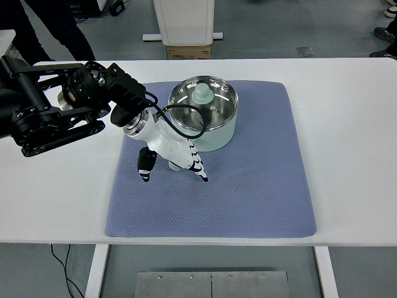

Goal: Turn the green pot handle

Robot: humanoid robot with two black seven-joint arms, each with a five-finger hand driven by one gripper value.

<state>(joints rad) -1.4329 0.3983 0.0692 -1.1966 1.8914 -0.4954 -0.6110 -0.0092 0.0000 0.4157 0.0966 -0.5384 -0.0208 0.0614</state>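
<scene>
One arm at work: the left hand (169, 155) reaches in over the blue mat (248, 192), fingers curled down around the pale handle (175, 165) of the green pot (206, 113), apparently gripping it, though the contact is partly hidden. Pot sits on the mat's far-left part, lid on, handle pointing toward the near edge. Grip near the handle's end should give leverage for turning. Open mat lies to the right and near side; the table (347, 124) is bare there.

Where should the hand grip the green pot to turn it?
On the stub handle sticking out of the green pot toward the near-left, coming from that side. The left hand is already over it, hiding most of the handle.
</scene>
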